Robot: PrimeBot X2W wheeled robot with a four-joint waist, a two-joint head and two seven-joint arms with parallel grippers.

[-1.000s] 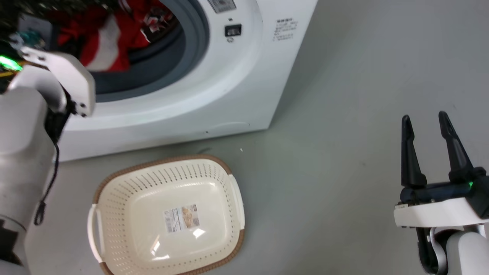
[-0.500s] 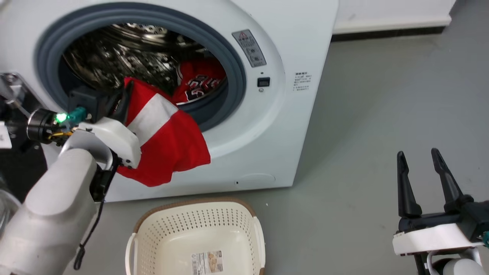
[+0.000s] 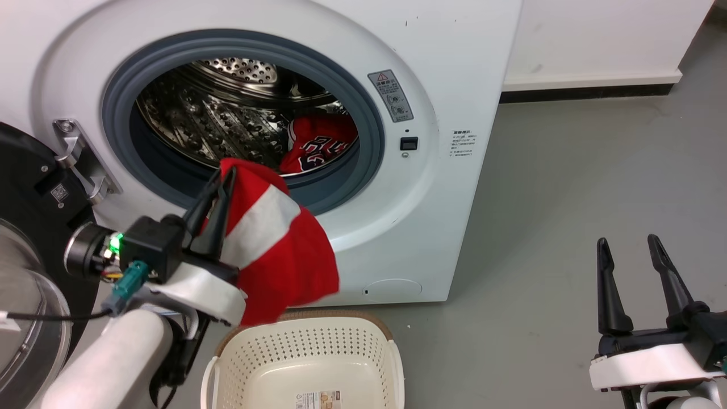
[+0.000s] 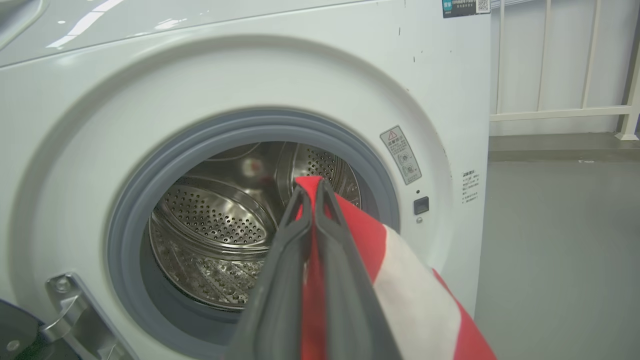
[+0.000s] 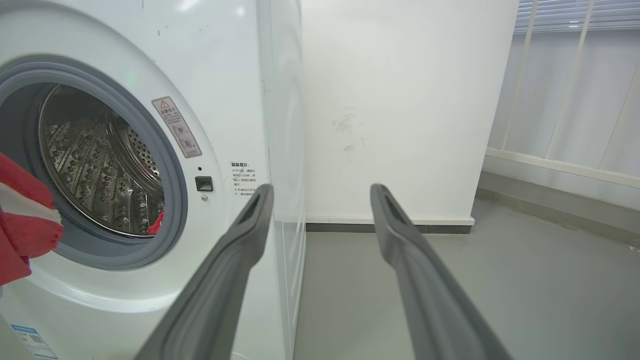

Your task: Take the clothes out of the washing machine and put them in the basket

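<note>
the basket (image 3: 318, 346) is showing nothing inside as the left gripper (image 3: 223, 173) is clamping a red-and-white garment (image 3: 284, 250) in front of the drum opening; the right gripper (image 3: 627, 240) is hanging open, idle; beyond, a jersey (image 3: 318, 145) is lying in the washing machine (image 3: 454, 68), awaiting removal.

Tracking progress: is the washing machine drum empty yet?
Not empty: a red jersey lies in the drum, behind the red-and-white garment the left gripper holds outside.
</note>
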